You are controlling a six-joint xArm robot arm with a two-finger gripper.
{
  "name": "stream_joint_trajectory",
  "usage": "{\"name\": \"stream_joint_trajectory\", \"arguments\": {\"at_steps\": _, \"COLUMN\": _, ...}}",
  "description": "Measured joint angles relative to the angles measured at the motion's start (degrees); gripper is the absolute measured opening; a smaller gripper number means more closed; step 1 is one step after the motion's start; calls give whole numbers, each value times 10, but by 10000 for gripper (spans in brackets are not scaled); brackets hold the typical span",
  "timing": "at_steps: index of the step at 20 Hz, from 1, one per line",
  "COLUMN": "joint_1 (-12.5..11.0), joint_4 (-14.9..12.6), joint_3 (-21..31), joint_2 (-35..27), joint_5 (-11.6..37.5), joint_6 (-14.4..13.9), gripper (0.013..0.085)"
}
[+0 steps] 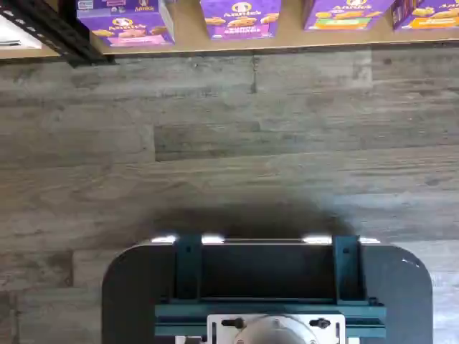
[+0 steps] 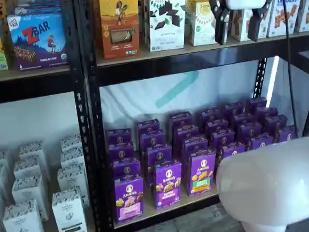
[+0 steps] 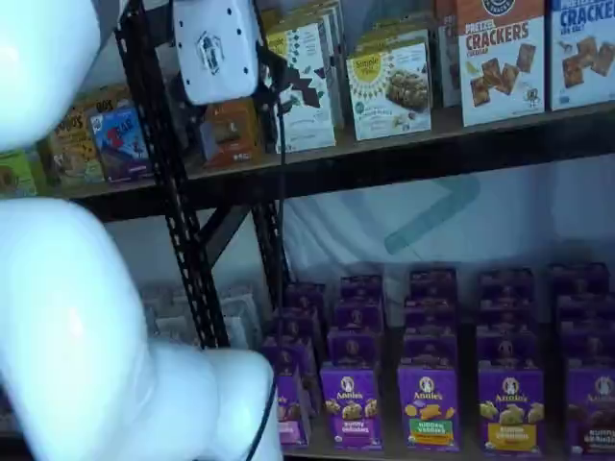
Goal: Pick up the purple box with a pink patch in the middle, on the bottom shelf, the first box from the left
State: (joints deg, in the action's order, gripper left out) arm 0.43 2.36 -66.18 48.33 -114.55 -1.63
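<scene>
The hand point(image 2: 237, 21) hung high by the upper shelf, fingers apart and empty. The purple box point(image 2: 129, 198) stood upright at the bottom shelf point(image 2: 164, 209) front, far below and leftward.

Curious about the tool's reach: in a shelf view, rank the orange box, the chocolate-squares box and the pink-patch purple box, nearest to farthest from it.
1. Chocolate-squares box: up top, just beside the open tool.
2. Orange box: same level, farther along.
3. Purple box: front row, far below.
</scene>
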Motion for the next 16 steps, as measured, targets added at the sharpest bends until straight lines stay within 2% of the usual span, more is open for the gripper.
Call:
{"name": "stream_joint_trajectory", "arguments": {"at_steps": 3, "joint_1": -3, "joint_4": 2, "joint_3": 31, "joint_2": 34, "joint_5": 58, "joint_6": 3, "gripper": 850}}
{"name": "stream_joint_trajectory", "arguments": {"at_steps": 16, "joint_1": -1, "joint_4": -9, "joint_3": 63, "joint_2": 43, "joint_5": 88, "joint_6": 5, "gripper": 850}}
